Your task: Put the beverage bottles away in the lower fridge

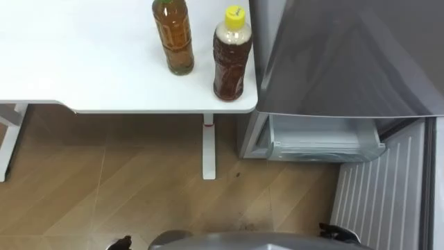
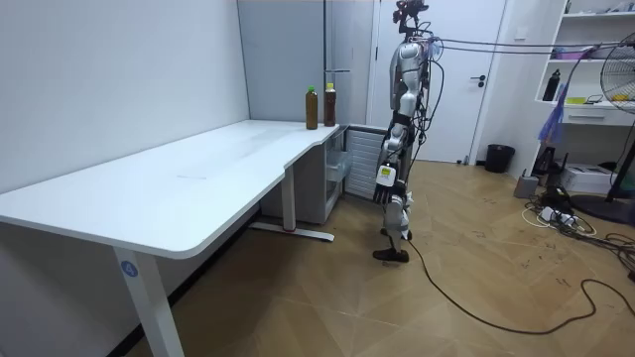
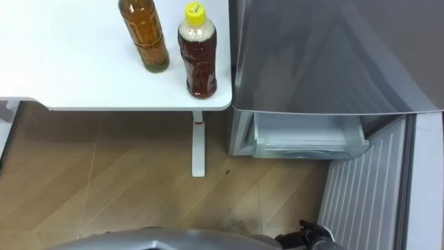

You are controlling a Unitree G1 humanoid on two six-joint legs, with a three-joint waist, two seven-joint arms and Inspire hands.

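yellow-capped bottle [image 1: 229,55] and second bottle [image 1: 173,35], brown drink in each, upright at table [image 1: 69,69] corner beside fridge [image 1: 347,55]; lower drawer [image 1: 326,147] open. left hand [image 1: 119,244], right hand [image 1: 334,231] low; both open.

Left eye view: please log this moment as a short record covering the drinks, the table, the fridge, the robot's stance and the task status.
drinks: amber bottle and yellow-capped bottle, both upright, side by side
location: on the white table, at its corner beside the fridge
yellow-capped bottle: the one nearer the fridge
lower fridge: open, with its drawer exposed
robot: stands upright on the wooden floor, facing the table corner and fridge
task status: neither drink picked up yet
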